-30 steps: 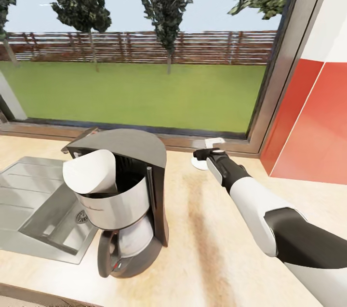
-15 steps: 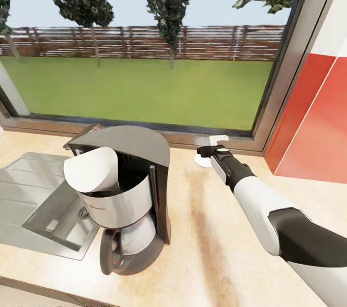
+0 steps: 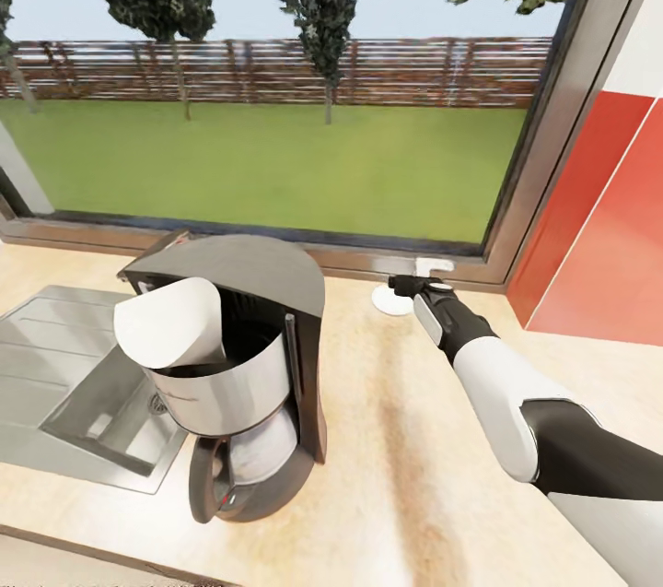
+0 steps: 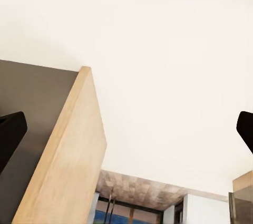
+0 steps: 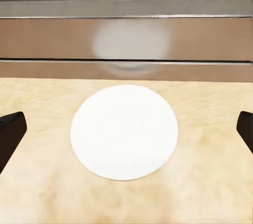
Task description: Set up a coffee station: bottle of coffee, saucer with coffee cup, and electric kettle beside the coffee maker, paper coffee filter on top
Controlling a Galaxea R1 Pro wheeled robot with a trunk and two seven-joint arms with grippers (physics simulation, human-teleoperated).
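Right gripper [image 5: 126, 129] spread wide, empty | wrist view: whole saucer [image 5: 124, 132] lying between fingertips | head view: saucer [image 3: 389, 300] half hidden by gripper [image 3: 403, 284]

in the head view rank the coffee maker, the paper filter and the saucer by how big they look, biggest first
1. coffee maker, by far the largest.
2. paper coffee filter, sitting in its top.
3. saucer, smallest, partly behind the right gripper. It lies farther from the camera, so its true size against the filter is unsure.
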